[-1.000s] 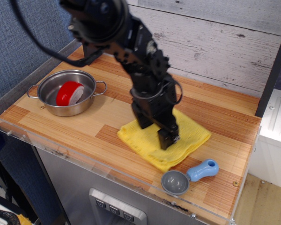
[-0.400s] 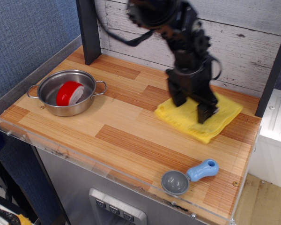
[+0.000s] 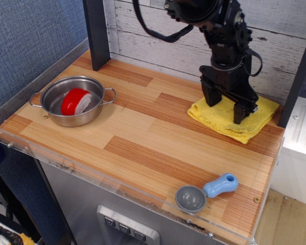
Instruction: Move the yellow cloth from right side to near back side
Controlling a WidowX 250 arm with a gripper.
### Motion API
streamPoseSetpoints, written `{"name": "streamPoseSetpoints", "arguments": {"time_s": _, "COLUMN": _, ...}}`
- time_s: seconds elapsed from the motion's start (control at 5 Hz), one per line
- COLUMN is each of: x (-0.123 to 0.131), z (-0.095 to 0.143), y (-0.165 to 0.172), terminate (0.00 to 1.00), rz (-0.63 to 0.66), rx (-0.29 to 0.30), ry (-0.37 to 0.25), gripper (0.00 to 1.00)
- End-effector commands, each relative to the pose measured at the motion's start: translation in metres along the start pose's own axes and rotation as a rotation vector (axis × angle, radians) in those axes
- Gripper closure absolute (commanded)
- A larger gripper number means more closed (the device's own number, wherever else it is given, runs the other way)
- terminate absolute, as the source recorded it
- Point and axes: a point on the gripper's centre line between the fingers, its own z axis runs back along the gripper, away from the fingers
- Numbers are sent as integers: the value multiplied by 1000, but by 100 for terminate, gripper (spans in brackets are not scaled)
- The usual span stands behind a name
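The bright yellow folded terry cloth lies rumpled and roughly square at the far right of the wooden plank tabletop, close to the whitewashed board wall. The black tool stands on it, jaws spread, fingertips pressing into the fabric; it does not have hold of any cloth.

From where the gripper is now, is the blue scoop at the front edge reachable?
Probably yes. The gripper stands on the yellow cloth, and only bare wood lies between it and the blue scoop.
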Motion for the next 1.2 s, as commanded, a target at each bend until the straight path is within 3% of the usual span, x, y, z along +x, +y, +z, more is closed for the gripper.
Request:
{"name": "streamPoseSetpoints", "arguments": {"time_s": 0.0, "x": -6, "z": 22, "y": -1, "terminate": 0, "rz": -1, "rx": -42, "ry": -3, "gripper": 0}}
{"name": "streamPoseSetpoints", "arguments": {"time_s": 0.2, "x": -8, "z": 42, "y": 4, "terminate": 0, "rz": 18, "rx": -20, "ry": -22, "gripper": 0}}
{"name": "streamPoseSetpoints", "arguments": {"time_s": 0.4, "x": -3, "z": 63, "y": 4, "terminate": 0, "rz": 27, "rx": -36, "ry": -50, "gripper": 0}}
{"name": "streamPoseSetpoints", "arguments": {"time_s": 1.0, "x": 11, "z": 147, "y": 23, "terminate": 0, "rz": 124, "rx": -61, "ry": -194, "gripper": 0}}
